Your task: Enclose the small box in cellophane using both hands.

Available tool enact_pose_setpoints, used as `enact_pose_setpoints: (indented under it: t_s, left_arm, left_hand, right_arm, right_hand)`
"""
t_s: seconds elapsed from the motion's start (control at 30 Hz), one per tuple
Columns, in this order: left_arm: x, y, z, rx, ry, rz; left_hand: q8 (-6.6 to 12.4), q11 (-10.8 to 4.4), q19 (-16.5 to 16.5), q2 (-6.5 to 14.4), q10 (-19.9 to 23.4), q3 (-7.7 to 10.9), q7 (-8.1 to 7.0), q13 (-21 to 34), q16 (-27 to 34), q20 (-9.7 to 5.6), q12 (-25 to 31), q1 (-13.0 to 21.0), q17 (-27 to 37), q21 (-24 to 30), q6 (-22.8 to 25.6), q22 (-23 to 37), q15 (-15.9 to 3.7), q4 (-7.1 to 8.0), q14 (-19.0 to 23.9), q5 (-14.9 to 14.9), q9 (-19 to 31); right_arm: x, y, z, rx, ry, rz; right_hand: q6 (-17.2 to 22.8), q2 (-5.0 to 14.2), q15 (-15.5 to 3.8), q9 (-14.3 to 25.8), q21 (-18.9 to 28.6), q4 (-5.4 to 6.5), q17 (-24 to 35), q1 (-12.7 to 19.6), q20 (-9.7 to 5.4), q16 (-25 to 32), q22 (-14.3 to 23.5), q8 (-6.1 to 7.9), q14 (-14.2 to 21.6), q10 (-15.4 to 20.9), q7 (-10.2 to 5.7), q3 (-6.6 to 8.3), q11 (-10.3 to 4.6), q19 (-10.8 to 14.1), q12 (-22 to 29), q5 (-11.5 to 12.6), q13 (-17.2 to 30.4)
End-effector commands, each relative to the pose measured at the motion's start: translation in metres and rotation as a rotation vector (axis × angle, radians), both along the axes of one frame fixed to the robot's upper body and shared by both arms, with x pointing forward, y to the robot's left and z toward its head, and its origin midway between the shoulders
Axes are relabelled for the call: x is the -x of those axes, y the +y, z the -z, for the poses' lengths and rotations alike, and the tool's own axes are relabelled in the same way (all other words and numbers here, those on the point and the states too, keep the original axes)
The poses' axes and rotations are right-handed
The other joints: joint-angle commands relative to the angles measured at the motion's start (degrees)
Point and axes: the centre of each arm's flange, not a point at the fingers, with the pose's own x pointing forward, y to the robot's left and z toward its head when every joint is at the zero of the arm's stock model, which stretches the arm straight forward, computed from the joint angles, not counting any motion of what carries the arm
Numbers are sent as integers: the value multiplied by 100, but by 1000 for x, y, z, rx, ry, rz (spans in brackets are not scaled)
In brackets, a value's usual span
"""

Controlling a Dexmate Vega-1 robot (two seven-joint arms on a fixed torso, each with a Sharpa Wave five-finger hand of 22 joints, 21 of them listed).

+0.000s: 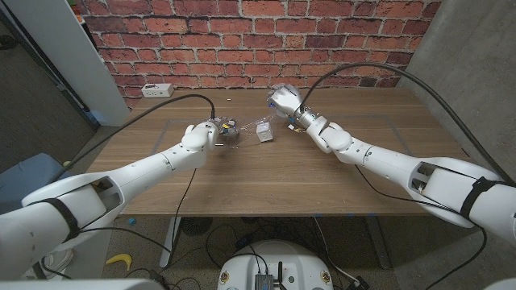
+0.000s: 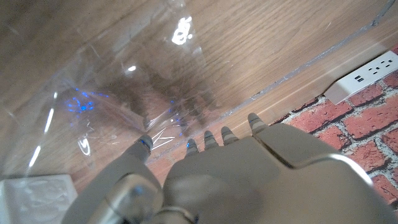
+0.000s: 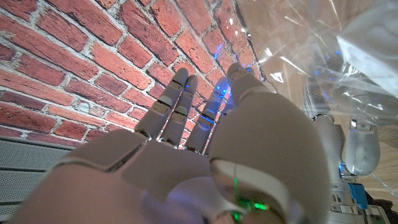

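Left hand: my left hand point(image 1: 216, 133) is low over the wooden bench point(image 1: 266, 181), fingers point(image 2: 208, 138) open by an edge of the clear crinkled cellophane sheet point(image 2: 124, 93).
Right hand: my right hand point(image 1: 282, 100) is raised at the far side, gripping the cellophane, I think; the glare blurs its fingers.
Box: the small white cardboard box point(image 1: 264, 131) sits on the bench between my hands, near the left one.
Elsewhere: a white power strip point(image 1: 158, 90) lies by the red brick wall point(image 1: 242, 32).

A lab-like room: wooden table point(image 1: 266, 173) against a bare brick wall point(image 1: 242, 32), cables point(image 1: 173, 103) trailing, power strip point(image 1: 156, 90).
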Motion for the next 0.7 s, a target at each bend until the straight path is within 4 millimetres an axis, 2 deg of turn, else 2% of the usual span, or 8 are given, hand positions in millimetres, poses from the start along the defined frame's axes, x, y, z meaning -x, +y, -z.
enact_pose_setpoints:
  t_s: [0.03, 0.7]
  left_arm:
    - [1, 3, 3, 9, 3, -3]
    - [3, 6, 6, 19, 2, -6]
  left_hand:
    - [42, 12, -758, 10, -1144, -37, 14, 11, 18, -11, 43, -55, 4, 36, -1380, 25, -14, 2, -1194, -6, 11]
    - [43, 11, -764, -5, -1146, -60, 13, 10, 19, -10, 48, -76, 3, 49, -1381, 24, -19, -8, -1200, -6, 11]
  right_arm:
    - [-8, 28, -10, 116, -11, -74]
    - [-7, 70, -7, 219, 19, -205]
  right_hand:
    - [53, -10, -1041, 1, 33, 0, 29, 87, -25, 13, 14, -30, 63, 49, -10, -49, -22, 43, -25, 0, 9]
    - [75, -9, -1042, 0, 41, 7, 31, 141, -39, 3, 16, -81, 77, 70, -6, -98, -22, 54, -57, 7, 10]
